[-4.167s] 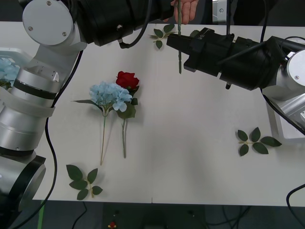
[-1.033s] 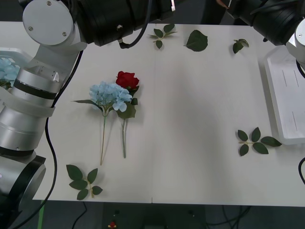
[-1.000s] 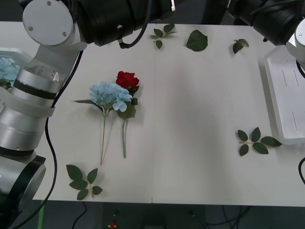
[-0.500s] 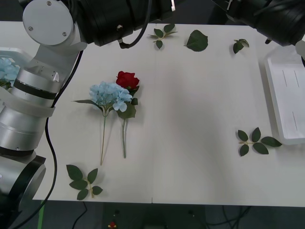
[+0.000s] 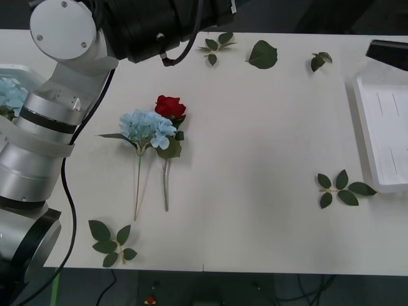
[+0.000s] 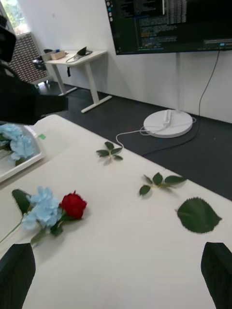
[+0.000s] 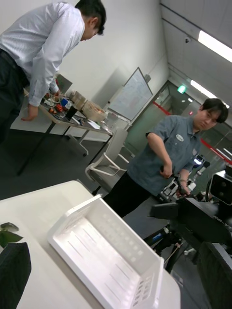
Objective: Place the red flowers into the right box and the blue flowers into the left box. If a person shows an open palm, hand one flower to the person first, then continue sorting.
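A red flower (image 5: 169, 106) lies on the table with a blue flower (image 5: 146, 125) close against its left side, stems pointing at me. The same red rose (image 6: 73, 204) and blue head (image 6: 41, 207) show in the right wrist view. Another blue flower (image 5: 9, 93) lies in the left box (image 5: 19, 67) at the table's far left. The right box (image 5: 382, 137) sits at the right edge. My right gripper (image 6: 116, 289) is open and empty, high over the table's back right. My left gripper (image 7: 113, 289) is open and empty, raised beyond the back edge and facing the right box (image 7: 104, 251).
Loose leaf sprigs lie at the front left (image 5: 111, 243), front right (image 5: 344, 189) and along the back edge (image 5: 217, 46), beside one large leaf (image 5: 262, 55). My left arm (image 5: 70, 95) crosses the table's left side. A person (image 7: 166, 159) stands beyond the right box.
The right arm, which held a stem up to a hand at the back edge 4.2 s ago, has pulled away to the right. The flowers on the table have not moved.
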You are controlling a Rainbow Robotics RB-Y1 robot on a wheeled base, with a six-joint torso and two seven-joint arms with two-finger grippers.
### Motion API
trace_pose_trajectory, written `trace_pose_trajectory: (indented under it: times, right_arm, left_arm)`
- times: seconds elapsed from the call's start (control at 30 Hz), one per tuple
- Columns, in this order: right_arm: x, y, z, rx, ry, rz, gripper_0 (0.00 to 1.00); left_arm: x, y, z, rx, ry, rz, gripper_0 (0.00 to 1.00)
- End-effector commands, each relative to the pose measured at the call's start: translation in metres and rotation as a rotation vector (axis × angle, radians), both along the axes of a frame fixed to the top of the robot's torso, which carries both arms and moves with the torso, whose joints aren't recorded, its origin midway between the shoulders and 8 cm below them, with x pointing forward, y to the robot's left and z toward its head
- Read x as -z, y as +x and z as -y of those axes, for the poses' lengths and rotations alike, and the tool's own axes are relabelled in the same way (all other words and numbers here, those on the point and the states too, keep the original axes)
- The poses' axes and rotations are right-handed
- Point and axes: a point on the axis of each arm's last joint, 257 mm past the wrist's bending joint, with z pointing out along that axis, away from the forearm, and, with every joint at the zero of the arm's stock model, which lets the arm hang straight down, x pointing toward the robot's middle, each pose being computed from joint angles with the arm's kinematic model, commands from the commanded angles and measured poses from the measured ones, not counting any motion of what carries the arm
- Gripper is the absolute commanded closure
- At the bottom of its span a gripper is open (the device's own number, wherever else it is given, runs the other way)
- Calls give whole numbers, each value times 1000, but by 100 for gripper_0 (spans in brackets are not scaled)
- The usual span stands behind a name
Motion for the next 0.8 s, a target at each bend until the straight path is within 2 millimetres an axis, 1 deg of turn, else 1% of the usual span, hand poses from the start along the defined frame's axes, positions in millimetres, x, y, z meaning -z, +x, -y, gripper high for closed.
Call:
trace_pose_trajectory:
  times: [0.03, 0.07, 0.17, 0.2, 0.27, 0.3, 0.4, 0.47, 0.5, 0.57, 0.67, 0.77, 0.8]
  right_arm:
    - [-10, -39, 9, -65, -47, -11, 0]
    - [-8, -45, 8, -80, -52, -19, 0]
    - [-1, -62, 2, -124, -80, -33, 0]
    - [1, -64, 0, -131, -88, -34, 0]
    - [5, -73, -8, -152, -114, -26, 0]
    - [6, -75, -10, -158, -118, -26, 0]
    - [10, -84, -22, -189, -141, -16, 0]
    - [13, -86, -25, -199, -147, -16, 0]
    - [15, -88, -30, -211, -153, -14, 0]
    - [16, -89, -31, -217, -161, -8, 0]
    - [20, -93, -37, -234, -168, -11, 0]
    - [21, -95, -40, -243, -174, -6, 0]
    - [21, -95, -41, -245, -174, -5, 0]
  left_arm:
    - [-35, -22, -8, 41, 27, 83, 0]
    - [-36, -24, -11, 49, 37, 82, 0]
    - [-34, -26, -31, 47, 106, 58, 0]
    - [-34, -26, -36, 39, 123, 57, 0]
    - [-30, -27, -56, 13, 213, 23, 0]
    - [-29, -27, -61, 5, 235, 12, 0]
    - [-22, -32, -85, -28, 357, -41, 0]
    - [-19, -35, -96, -42, 400, -76, 0]
    - [-16, -39, -106, -55, 440, -112, 0]
    - [-10, -44, -117, -68, 485, -164, 0]
    - [6, -57, -138, -104, 565, -300, 0]
    - [25, -67, -157, -161, 631, -432, 0]
    - [25, -68, -160, -186, 626, -464, 0]
